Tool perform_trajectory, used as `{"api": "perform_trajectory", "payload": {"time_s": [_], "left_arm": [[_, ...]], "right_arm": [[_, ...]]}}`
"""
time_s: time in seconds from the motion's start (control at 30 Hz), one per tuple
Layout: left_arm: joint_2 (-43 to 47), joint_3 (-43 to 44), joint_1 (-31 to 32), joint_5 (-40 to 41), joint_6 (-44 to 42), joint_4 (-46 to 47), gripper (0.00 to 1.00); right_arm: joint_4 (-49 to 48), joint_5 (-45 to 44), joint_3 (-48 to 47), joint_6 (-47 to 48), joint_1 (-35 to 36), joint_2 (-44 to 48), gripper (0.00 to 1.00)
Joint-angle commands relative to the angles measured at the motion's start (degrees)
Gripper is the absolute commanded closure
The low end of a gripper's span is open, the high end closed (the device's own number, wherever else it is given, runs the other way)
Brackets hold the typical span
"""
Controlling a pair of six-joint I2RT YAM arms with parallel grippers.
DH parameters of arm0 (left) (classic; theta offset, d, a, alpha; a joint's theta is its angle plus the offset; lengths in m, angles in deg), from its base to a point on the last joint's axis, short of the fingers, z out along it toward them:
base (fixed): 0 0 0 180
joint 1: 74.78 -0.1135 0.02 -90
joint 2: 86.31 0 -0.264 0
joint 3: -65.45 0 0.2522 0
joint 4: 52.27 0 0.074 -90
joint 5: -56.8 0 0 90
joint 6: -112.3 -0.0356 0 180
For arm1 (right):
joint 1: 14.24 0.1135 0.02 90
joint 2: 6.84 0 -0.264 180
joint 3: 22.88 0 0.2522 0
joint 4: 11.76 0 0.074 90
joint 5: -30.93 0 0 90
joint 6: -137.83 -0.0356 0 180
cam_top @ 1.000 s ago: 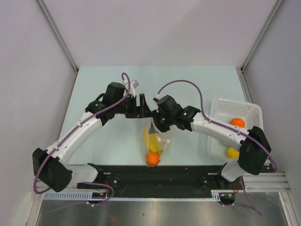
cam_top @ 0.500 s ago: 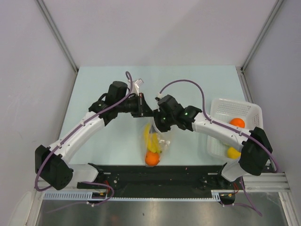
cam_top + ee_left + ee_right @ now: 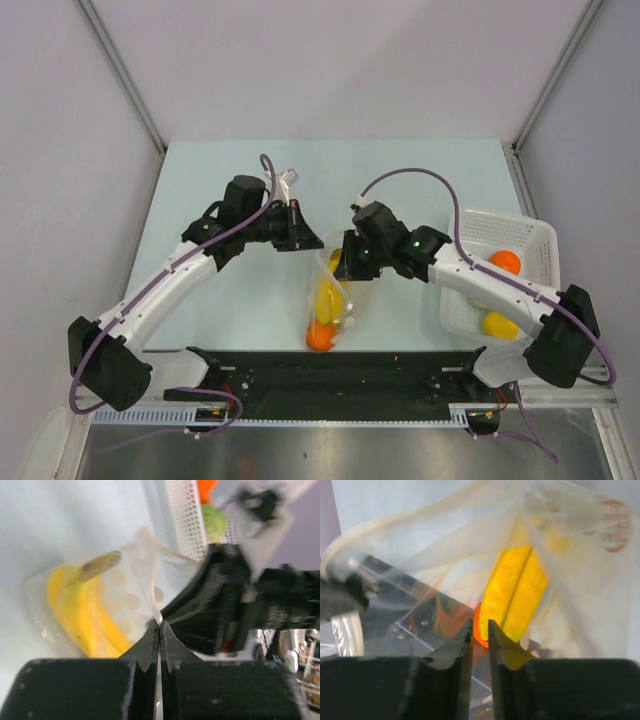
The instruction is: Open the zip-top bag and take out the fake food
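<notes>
The zip-top bag [image 3: 338,285] lies mid-surface [image 3: 200,180], mouth toward 12 o'clock, with the fake food [image 3: 326,300] inside (yellow and orange show through the film). Its lips are drawn apart, probably to unzip it. The left hand [image 3: 159,626], at 11 o'clock, pinches one lip tight. The right hand [image 3: 480,626], at 1 o'clock, stands barely parted, its grip unclear.

Clear crinkly zip-top bag [image 3: 338,290] on pale table [image 3: 200,180] centre, yellow banana bunch [image 3: 326,298] and round orange [image 3: 320,337] inside. White perforated plastic basket [image 3: 470,225] right of it, toy fruits [image 3: 504,261] inside.
</notes>
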Motion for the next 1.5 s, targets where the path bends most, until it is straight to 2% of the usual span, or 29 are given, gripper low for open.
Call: {"api": "perform_trajectory", "payload": {"time_s": [0.0, 0.17, 0.4, 0.53, 0.6, 0.63, 0.77, 0.9, 1.07, 1.23, 1.3, 1.37, 1.4, 1.43, 1.47], "left_arm": [[2.25, -0.95, -0.84, 3.98, -2.84, -3.71, 1.0], [3.04, -0.68, -0.84, 2.48, -2.06, -2.57, 1.0], [1.81, -1.82, -0.57, -0.24, 0.76, 2.61, 1.0], [0.67, -1.74, 0.57, -0.77, 1.55, 5.25, 1.0], [0.58, -1.82, 1.45, -0.68, 1.99, 7.35, 1.0], [0.4, -1.83, 1.62, -0.6, 2.52, 7.97, 1.0], [-1.35, -1.74, 3.29, -0.33, 3.66, 9.38, 1.0], [-3.2, -1.12, 4.35, 0.02, 3.84, 9.57, 1.0], [-5.83, 1.33, 4.52, 0.64, 2.17, 8.24, 1.0], [-7.77, 2.83, 4.7, 0.99, 1.47, 7.8, 1.0], [-8.91, 3.18, 4.79, 0.81, 0.6, 7.81, 1.0], [-9.7, 5.29, 4.79, 1.95, -2.2, 3.44, 1.0], [-9.45, 5.82, 4.79, 4.74, -3.44, 2.11, 0.95], [-8.83, 6.52, 4.79, 6.33, -4.67, 0.79, 0.85], [-8.04, 6.7, 4.79, 7.92, -7.04, -1.23, 0.79]], "right_arm": [[2.7, -2.94, 1.23, -0.22, -1.39, 3.87, 0.73], [-0.97, -3.64, 1.32, 0.31, -1.93, 4.22, 0.59], [-7.92, -9.7, 2.72, -3.73, -1.92, -1.66, 0.6], [-14.77, -11.46, 3.61, -3.04, -2.1, -4.04, 0.57], [-14.96, -13.04, 3.17, -2.86, -2.71, -5.97, 0.56], [-16.27, -13.74, 3.43, -2.86, -3.06, -6.41, 0.52], [-24.53, -14.11, 7.2, -1.8, -3.86, -8.0, 0.48], [-33.58, -9.37, 10.01, 0.13, -4.99, -9.31, 0.38], [-45.27, 4.24, 10.9, 1.8, -5.7, -13.35, 0.33], [-59.77, 16.37, 15.82, -1.88, -6.05, -16.78, 0.29], [-63.73, 18.5, 16.61, -3.12, -6.05, -18.8, 0.29], [-64.0, 20.08, 16.87, -4.17, -6.32, -20.12, 0.29], [-65.49, 20.61, 17.23, -4.52, -6.41, -20.3, 0.29], [-65.59, 21.48, 17.58, -4.96, -6.75, -20.56, 0.28], [-66.11, 22.45, 17.75, -5.14, -6.84, -20.65, 0.28]]}}
